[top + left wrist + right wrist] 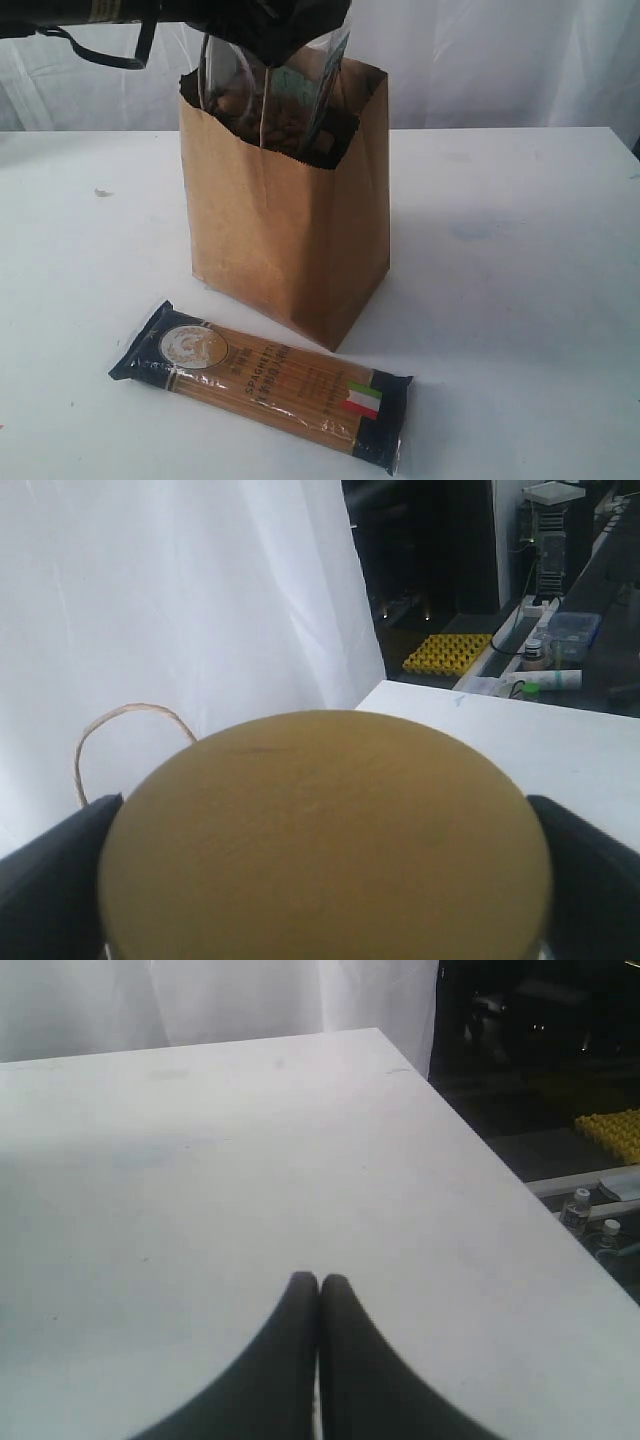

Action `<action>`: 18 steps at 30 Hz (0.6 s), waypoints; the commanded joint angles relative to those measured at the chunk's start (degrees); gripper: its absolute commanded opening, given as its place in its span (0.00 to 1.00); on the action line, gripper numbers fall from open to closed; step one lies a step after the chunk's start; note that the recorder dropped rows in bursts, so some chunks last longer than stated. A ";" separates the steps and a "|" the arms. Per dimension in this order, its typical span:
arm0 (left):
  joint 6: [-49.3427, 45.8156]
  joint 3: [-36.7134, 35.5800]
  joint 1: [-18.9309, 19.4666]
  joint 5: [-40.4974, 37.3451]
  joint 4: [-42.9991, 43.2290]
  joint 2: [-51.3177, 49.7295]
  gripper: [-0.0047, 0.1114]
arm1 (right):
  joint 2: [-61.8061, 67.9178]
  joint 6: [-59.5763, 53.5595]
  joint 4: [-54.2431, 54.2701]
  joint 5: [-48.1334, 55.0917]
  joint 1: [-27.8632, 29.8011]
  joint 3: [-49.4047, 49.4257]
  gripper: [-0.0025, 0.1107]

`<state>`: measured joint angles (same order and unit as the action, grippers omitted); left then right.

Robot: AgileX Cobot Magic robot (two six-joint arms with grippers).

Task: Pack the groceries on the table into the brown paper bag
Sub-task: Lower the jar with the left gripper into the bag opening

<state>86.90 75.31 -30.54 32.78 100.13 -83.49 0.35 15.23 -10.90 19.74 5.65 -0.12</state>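
The gold-lidded glass jar (270,95) is being held by its lid between the wide-set jaws of the left gripper (275,35), at the mouth of the brown paper bag (290,240) in the upper middle of the frame, its lower part already inside. If it is being let go from this height, whatever lies in the bag is likely being struck hard; if it is being lowered off-centre, the rim is being caught and the light bag tipped or crumpled. The jar is being carried lid up, its long axis roughly vertical. The long blue-ended spaghetti pack (265,385) is lying flat on the table (520,300) in front of the bag, its long axis running from middle left down to lower right. The right gripper (319,1300) is being kept pressed closed and empty.
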 commanded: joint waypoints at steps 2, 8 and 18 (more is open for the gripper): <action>0.31 0.05 0.11 0.00 -0.18 0.74 0.95 | -0.35 0.04 -0.12 -0.07 0.45 0.12 0.02; 1.28 0.05 0.11 0.12 -0.18 0.74 0.95 | -0.35 0.04 -0.12 -0.07 0.45 0.12 0.02; 12.99 0.05 0.52 2.94 -0.18 -0.49 0.95 | -0.35 1.32 -0.12 -0.07 0.45 0.12 0.02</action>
<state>95.49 75.31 -30.16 33.75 100.22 -83.75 0.35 16.26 -10.90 19.74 5.65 -0.12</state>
